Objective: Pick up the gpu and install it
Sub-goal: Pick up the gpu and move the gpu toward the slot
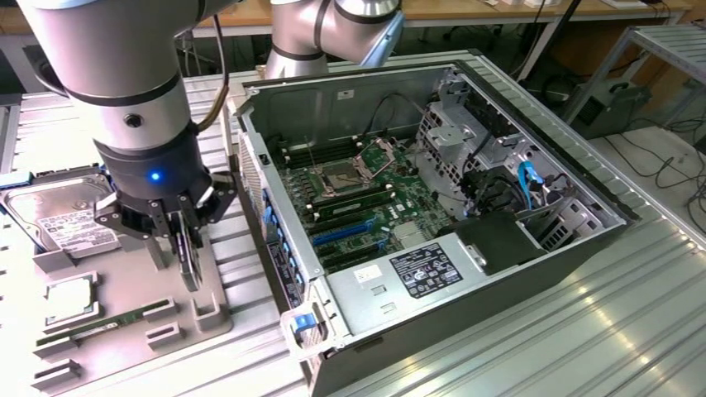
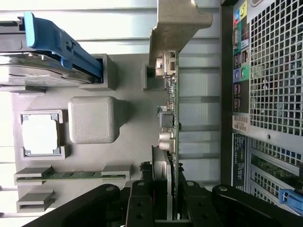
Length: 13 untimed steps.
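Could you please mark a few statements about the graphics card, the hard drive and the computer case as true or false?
1. The fingers are closed on the thin green circuit-board card with the pale metal bracket. True.
2. That card is seated on the green motherboard inside the black computer case. False: it is held over the grey plastic tray beside the case.
3. The silver boxy hard drive with a white label rests on the tray. True.
4. The case's side is shut. False: it is open, with the motherboard visible.
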Each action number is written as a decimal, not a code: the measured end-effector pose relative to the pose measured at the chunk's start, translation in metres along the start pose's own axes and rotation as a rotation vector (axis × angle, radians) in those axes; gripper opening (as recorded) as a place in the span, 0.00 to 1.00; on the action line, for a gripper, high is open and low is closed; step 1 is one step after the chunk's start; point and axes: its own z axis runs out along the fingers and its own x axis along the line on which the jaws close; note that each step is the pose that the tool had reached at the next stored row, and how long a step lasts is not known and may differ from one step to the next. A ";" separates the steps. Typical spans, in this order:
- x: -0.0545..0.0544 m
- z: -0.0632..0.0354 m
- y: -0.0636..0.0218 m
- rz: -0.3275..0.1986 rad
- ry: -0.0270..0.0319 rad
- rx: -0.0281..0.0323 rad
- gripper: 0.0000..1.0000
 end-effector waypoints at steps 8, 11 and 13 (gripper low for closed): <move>0.000 -0.0068 0.0000 0.000 0.0000 -0.0001 0.28; 0.000 -0.0094 0.0000 0.000 0.0000 0.0000 0.28; 0.000 -0.0111 0.0000 0.000 0.0000 -0.0001 0.28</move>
